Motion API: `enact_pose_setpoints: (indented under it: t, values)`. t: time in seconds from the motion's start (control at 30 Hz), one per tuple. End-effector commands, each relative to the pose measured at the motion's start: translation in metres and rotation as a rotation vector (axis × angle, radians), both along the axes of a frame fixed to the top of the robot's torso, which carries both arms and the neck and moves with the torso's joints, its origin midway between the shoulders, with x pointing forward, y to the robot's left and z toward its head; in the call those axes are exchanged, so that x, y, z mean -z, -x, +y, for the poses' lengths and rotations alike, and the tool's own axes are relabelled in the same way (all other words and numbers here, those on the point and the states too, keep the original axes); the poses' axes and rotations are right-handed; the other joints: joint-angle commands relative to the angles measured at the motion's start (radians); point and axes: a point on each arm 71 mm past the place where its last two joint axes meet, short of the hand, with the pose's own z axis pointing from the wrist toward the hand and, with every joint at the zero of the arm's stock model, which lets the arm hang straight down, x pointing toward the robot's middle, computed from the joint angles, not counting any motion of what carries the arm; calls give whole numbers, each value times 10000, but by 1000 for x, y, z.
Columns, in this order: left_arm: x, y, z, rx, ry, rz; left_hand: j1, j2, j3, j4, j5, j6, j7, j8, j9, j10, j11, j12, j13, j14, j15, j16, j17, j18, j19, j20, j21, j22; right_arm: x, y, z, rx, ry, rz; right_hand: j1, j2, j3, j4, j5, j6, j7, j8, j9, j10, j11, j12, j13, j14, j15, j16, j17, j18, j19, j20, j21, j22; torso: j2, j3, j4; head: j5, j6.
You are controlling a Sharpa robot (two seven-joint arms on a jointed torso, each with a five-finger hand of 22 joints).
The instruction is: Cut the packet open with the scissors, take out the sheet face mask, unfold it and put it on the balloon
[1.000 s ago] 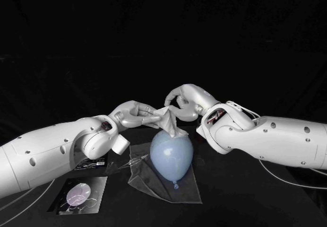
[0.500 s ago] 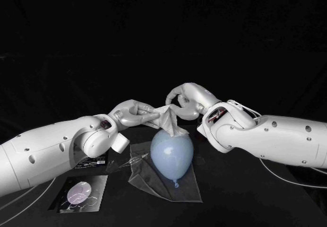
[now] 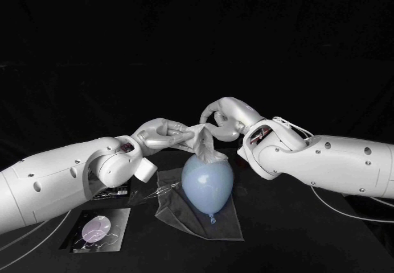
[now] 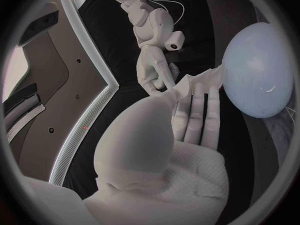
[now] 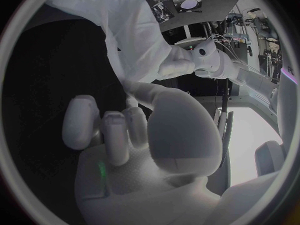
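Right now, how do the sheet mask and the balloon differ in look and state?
The sheet mask is white and bunched into folds; the balloon is pale blue, smooth and inflated. The sheet mask hangs in the air, held by the left hand and the right hand; the balloon lies on a dark grey cloth, in neither hand. The sheet mask looks the smaller. Both are pale, and the sheet mask's lower end reaches the balloon's far end.
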Motion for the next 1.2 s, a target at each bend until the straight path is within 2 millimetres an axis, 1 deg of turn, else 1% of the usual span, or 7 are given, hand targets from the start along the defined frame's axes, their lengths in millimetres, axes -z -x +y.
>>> enact_pose_setpoints:
  t: [0.03, 0.5, 0.63, 0.87, 0.9, 1.0, 1.2]
  values:
    - [-5, 5, -5, 793, 1279, 482, -229, 63, 121, 15, 29, -77, -92, 81, 85, 34, -18, -15, 12, 44, 25, -71, 46, 31, -148, 24, -86, -41, 2, -3, 2, -90, 271, 197, -104, 31, -7, -32, 20, 38, 3, 16, 4, 582, 58, -8, 1735, 1006, 59, 5, 2296, -5, -65, 7, -89, 1641, 7, 1, 2, 2, -10]
    - [-9, 12, -9, 1601, 2062, 799, -485, 179, 301, 10, 28, -260, -42, 119, 213, -60, 13, -28, 8, 18, 34, -77, 162, 35, -211, 38, -160, -96, 4, -9, 8, -245, 243, 346, -202, 21, -114, -3, -5, -132, 66, -72, -36, 431, 112, -424, 1514, 946, 102, -126, 2061, 51, -234, 41, -405, 1554, -5, -4, 8, 8, -1]
    - [-9, 12, -9, 1576, 2070, 821, -503, 187, 320, 7, 28, -276, -28, 123, 226, -69, 18, -27, 9, 17, 36, -76, 175, 36, -214, 38, -165, -100, 4, -9, 8, -301, 185, 475, -305, -32, -677, 47, -16, -492, 172, -286, -88, 260, 225, -837, 1303, 867, 202, -287, 1792, 120, -473, 130, -846, 1434, -8, -6, -2, 21, 12]
    - [-9, 12, -8, 1421, 2015, 827, -524, 194, 389, -33, 29, -284, -7, 153, 271, -58, 19, -9, 18, 40, 28, -57, 221, 44, -195, 38, -165, -107, 6, -11, 5, -334, 161, 828, -470, -291, -1552, 344, -37, -1293, 644, -1423, -710, -418, 618, -2196, 599, 614, 544, -711, 1117, 304, -1110, 409, -2108, 1100, -2, 3, 3, 40, 27]
    - [-9, 12, -7, 1378, 2001, 823, -523, 192, 406, -44, 30, -280, -9, 163, 283, -49, 16, -3, 20, 48, 25, -51, 232, 46, -188, 37, -163, -107, 6, -11, 5, -337, 178, 895, -464, -297, -1571, 350, -37, -1307, 656, -1455, -728, -439, 629, -2232, 580, 605, 554, -722, 1099, 311, -1134, 419, -2154, 1087, -1, 6, 0, 46, 33]
    - [-8, 11, -6, 1230, 1952, 811, -511, 179, 498, -96, 31, -263, -29, 207, 332, -5, -4, 16, 30, 79, 8, -27, 279, 55, -165, 34, -156, -110, 7, -12, 1, -338, 249, 1095, -451, -414, -1823, 429, -37, -1567, 819, -1859, -949, -741, 774, -2729, 303, 471, 686, -890, 841, 395, -1434, 539, -2736, 933, 1, 3, -10, 56, 67]
    - [-8, 9, -4, 940, 1827, 787, -518, 91, 721, -190, 33, -252, -46, 284, 434, 53, -27, 28, 37, 108, -15, 6, 375, 63, -130, 29, -141, -114, 7, -11, -10, -341, 323, 1641, -210, -418, -2013, 410, -37, -1656, 907, -2190, -1155, -938, 855, -2954, 143, 380, 768, -968, 709, 451, -1588, 644, -3052, 852, -8, 3, -4, 70, 81]
